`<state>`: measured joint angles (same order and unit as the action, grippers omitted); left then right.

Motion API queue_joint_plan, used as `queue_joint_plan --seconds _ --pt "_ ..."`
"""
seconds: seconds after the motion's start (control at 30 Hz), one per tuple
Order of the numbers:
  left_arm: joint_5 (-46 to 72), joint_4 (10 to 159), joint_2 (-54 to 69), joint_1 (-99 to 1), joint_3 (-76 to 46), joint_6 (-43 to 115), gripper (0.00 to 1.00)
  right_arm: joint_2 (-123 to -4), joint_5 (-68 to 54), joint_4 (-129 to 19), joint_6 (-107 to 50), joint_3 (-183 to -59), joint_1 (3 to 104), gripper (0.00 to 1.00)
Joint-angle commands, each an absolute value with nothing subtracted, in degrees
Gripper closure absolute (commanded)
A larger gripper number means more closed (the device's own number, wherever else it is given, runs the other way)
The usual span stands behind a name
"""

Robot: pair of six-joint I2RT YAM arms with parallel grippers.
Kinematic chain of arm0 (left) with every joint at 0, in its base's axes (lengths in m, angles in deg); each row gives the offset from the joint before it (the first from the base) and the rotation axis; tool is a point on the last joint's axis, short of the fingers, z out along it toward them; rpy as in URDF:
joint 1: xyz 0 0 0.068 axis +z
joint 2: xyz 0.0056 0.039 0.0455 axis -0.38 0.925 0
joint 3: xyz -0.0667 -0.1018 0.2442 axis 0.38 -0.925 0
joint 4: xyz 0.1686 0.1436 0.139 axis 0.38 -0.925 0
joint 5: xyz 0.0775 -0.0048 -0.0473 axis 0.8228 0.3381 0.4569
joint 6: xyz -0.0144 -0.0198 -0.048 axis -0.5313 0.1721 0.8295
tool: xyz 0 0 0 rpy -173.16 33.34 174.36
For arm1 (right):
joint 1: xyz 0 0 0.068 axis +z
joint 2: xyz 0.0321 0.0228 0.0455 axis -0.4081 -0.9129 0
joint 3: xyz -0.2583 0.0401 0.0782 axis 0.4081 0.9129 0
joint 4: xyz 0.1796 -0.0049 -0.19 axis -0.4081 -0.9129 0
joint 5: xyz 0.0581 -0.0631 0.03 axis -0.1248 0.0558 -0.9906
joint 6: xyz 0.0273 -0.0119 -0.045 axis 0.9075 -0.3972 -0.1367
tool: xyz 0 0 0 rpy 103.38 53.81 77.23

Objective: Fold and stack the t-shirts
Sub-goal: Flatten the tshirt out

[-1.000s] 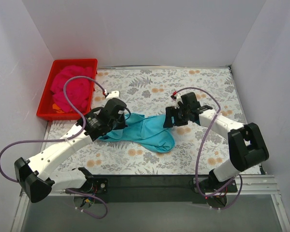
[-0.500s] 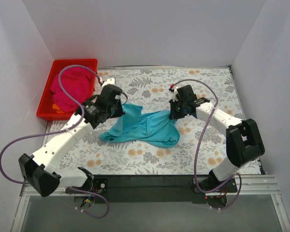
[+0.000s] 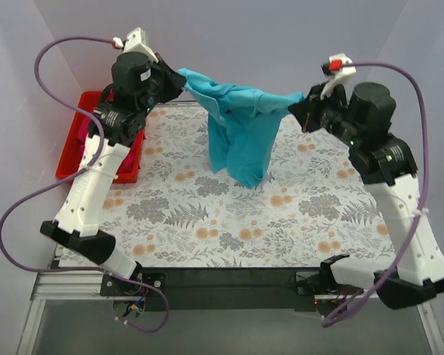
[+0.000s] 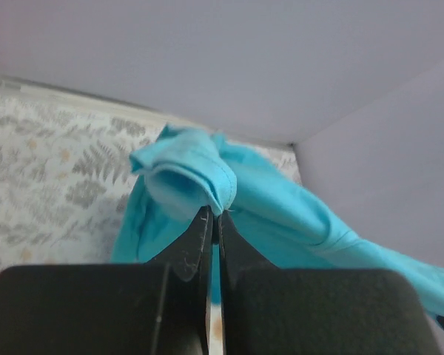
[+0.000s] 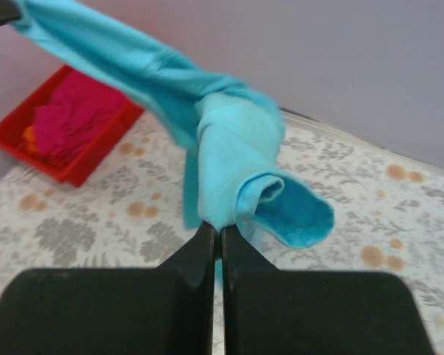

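Note:
The turquoise-blue t-shirt (image 3: 240, 129) hangs in the air above the floral table, stretched between both arms with its body drooping in the middle. My left gripper (image 3: 181, 79) is shut on the shirt's left end; in the left wrist view the jaws (image 4: 214, 214) pinch a rolled hem of the t-shirt (image 4: 274, 200). Raised on the right, my right gripper (image 3: 302, 103) is shut on the other end, its jaws (image 5: 217, 225) clamping a bunched fold of the t-shirt (image 5: 237, 140). The magenta-pink t-shirt (image 5: 70, 115) lies crumpled in the red tray.
The red plastic tray (image 3: 72, 164) sits at the table's back left edge, partly behind the left arm. White walls enclose the back and both sides. Floral tablecloth (image 3: 222, 214) covers the table below the hanging shirt.
Both arms have risen high off the table, lifting the turquoise shirt from lying bunched up to hanging between them. The right gripper closed on the shirt's right end.

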<state>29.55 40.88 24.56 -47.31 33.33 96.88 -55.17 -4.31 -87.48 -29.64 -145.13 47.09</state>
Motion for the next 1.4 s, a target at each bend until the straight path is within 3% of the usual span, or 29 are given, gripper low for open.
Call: queue_joint_plan --seconds 0.0,0.13,0.23,0.33,0.37,0.43,0.47,0.57,0.63,0.77,1.23,1.33,1.37 --pt "28.9 42.0 12.9 -47.3 22.5 97.8 1.0 -49.1 -17.4 -93.4 -27.0 -133.2 47.5 0.99" --pt "34.2 40.6 1.0 -47.3 8.5 99.2 1.0 -39.7 -32.9 -93.4 -21.9 -115.6 50.3 0.99" --pt "39.9 36.5 -8.2 -47.2 -1.1 101.0 1.0 -34.5 -35.7 -93.6 -17.6 -103.2 56.9 0.99" --pt "43.0 34.7 -16.6 -47.3 -10.1 103.5 1.0 -32.6 -34.9 -95.0 -15.3 -95.3 65.4 0.8" --pt "44.3 34.4 -18.4 -47.3 -12.5 103.9 1.0 -33.6 -34.6 -95.8 -15.4 -94.2 67.0 0.65" --pt "44.7 33.7 -22.6 -47.2 -17.9 104.6 1.0 -35.1 -31.3 -98.4 -17.8 -93.4 70.4 0.49" --pt "44.4 32.5 -23.6 -47.3 -19.1 105.0 1.0 -36.6 -29.4 -99.2 -18.6 -94.2 70.6 0.36" --pt "43.5 29.5 -26.2 -47.2 -22.9 106.5 1.0 -40.2 -17.4 -100.8 -21.9 -100.9 70.4 0.26" --pt "43.0 28.6 -27.3 -47.3 -24.6 107.0 1.0 -43.3 -7.1 -100.6 -23.1 -104.2 69.8 0.26" --pt "42.4 28.2 -30.0 -47.2 -28.5 108.3 1.0 -56.5 2.1 -97.8 -26.9 -110.8 65.0 0.27" --pt "41.9 28.2 -30.7 -47.3 -31.2 107.8 1.0 -88.9 4.7 -86.0 -33.9 -122.1 57.6 0.27" --pt "42.2 28.3 -30.8 -47.3 -31.7 107.6 1.0 -91.3 5.0 -85.7 -33.7 -122.3 57.2 0.42" --pt "42.4 28.3 -30.7 -47.3 -31.9 107.5 1.0 -91.4 5.4 -85.6 -33.2 -121.9 57.0 0.6"
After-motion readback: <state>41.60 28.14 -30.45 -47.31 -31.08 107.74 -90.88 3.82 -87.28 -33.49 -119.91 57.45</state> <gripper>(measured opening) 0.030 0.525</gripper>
